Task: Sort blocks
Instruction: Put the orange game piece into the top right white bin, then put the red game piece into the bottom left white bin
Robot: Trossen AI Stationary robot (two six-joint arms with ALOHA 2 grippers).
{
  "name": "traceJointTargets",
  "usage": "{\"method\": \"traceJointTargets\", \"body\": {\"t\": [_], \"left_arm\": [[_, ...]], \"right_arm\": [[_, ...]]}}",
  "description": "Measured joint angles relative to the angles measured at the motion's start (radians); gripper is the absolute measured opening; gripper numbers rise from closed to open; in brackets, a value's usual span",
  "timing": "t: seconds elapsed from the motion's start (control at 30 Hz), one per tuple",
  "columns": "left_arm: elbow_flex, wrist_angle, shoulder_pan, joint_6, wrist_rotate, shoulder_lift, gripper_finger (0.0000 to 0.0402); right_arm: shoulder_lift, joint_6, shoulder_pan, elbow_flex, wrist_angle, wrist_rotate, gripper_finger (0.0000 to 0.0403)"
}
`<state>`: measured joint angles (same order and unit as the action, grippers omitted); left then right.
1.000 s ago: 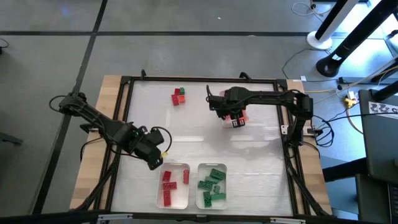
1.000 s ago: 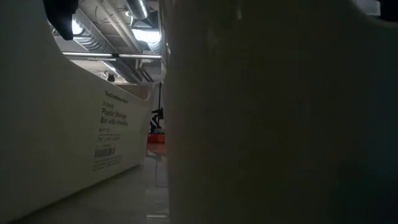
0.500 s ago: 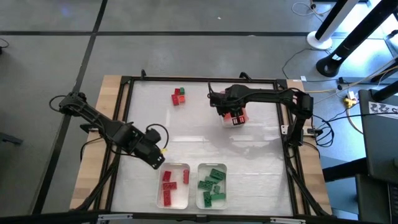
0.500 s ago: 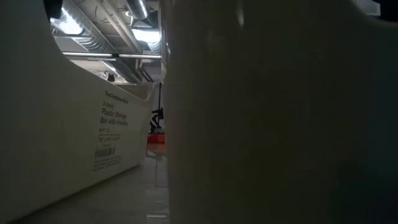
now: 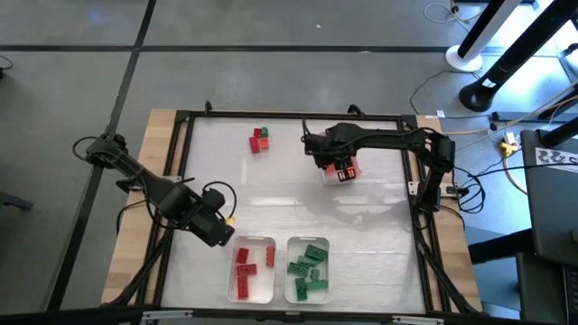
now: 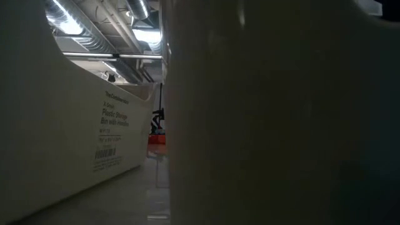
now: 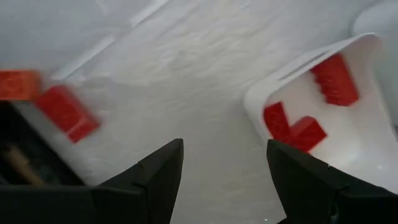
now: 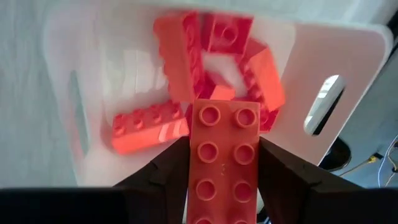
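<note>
Right gripper (image 8: 225,186) clamps red brick (image 8: 224,163) above white tray (image 8: 62,50); tilted release might bounce it out. Left gripper (image 7: 224,180) open, empty.

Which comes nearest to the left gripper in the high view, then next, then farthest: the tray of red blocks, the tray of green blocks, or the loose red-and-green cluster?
From the left gripper:
1. Tray of red blocks, just beside it, near edge.
2. Tray of green blocks, next tray rightward.
3. Loose cluster, far side.

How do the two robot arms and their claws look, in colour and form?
Both arms are black, thin and jointed, with black cables looped along them. The left claw has two dark wedge-shaped fingers. The right claw has dark, matte fingers too.
</note>
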<state>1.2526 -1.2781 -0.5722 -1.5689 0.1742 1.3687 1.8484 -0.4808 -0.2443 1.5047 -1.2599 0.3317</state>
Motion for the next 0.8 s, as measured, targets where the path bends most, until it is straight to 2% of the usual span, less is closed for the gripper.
{"method": "traceJointTargets", "body": {"t": [0.13, 0.3, 0.47, 0.8], "left_arm": [[0.0, -0.043, -0.013, -0.025, 0.001, 0.0, 0.0221], [0.0, -0.054, -0.015, 0.023, 0.001, 0.0, 0.0221], [0.0, -0.055, -0.015, 0.034, 0.001, 0.0, 0.0221], [-0.001, -0.092, -0.015, 0.035, 0.001, 0.0, 0.0221]], "right_arm": [[0.0, 0.0, 0.002, 0.0, 0.061, 0.0, 0.0166], [0.0, 0.001, 0.002, 0.0, 0.123, -0.007, 0.0166], [0.004, 0.001, 0.002, 0.0, 0.123, -0.006, 0.0172], [0.071, -0.002, 0.002, 0.0, 0.08, 0.017, 0.0255]]}}
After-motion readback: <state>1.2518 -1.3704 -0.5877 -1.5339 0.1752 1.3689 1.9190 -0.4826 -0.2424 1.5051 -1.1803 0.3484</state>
